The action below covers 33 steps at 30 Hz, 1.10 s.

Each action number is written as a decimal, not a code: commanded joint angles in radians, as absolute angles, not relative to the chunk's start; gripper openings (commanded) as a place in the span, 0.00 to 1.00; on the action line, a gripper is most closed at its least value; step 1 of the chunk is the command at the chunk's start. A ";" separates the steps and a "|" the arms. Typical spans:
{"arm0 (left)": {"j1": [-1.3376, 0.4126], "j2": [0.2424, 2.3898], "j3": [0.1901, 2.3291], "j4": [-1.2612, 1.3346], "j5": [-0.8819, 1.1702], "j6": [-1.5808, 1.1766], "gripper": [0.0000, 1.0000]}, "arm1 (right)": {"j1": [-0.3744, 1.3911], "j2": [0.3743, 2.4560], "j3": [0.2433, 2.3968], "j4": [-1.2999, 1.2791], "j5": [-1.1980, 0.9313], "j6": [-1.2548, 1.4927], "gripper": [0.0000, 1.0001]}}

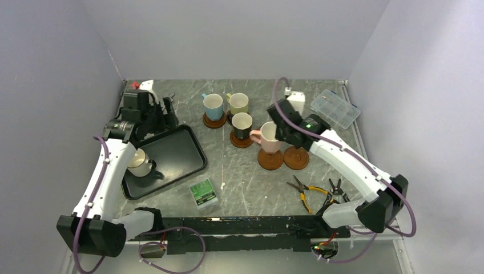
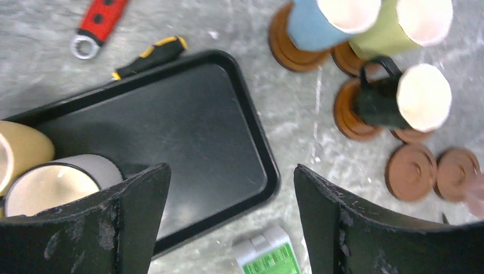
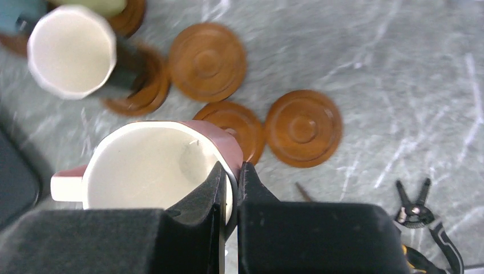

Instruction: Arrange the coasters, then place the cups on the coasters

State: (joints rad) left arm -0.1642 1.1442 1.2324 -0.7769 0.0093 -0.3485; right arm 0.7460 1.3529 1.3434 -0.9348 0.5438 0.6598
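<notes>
Three small handled mugs (image 1: 242, 123) sit on round reddish-brown coasters (image 1: 296, 158) far centre, right jaws clamp the pink mug (image 1: 268, 140) by its rim over bare ones, and left jaws gape above two more (image 2: 51, 182) in the black tray (image 1: 177, 148).

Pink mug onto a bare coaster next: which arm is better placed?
Right. The right end effector is shut on the pink mug's rim, with a bare coaster just beside it. The left end effector hangs open over the tray.
</notes>
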 commanded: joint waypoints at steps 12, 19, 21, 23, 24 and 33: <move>0.055 1.159 1.115 -0.567 0.056 -0.339 0.82 | 0.527 1.499 1.458 -0.858 0.711 1.008 0.00; 0.056 1.155 1.101 -0.572 0.031 -0.327 0.82 | 0.506 1.593 1.429 -0.737 0.666 1.107 0.00; 0.055 1.156 1.098 -0.568 0.035 -0.327 0.81 | 0.507 1.617 1.420 -0.710 0.657 1.117 0.00; 0.056 1.158 1.099 -0.569 0.043 -0.326 0.81 | 0.506 1.638 1.416 -0.692 0.654 1.127 0.00; 0.055 1.160 1.100 -0.569 0.046 -0.327 0.81 | 0.506 1.650 1.417 -0.691 0.655 1.132 0.00; 0.055 1.167 1.100 -0.567 0.057 -0.326 0.80 | 0.508 1.739 1.439 -0.704 0.666 1.161 0.00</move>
State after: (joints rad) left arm 0.0540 1.1698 1.0992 -0.6025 0.0315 -0.3347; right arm 0.5098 1.7451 1.3949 -0.7750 0.6399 1.1122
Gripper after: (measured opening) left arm 0.807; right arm 0.067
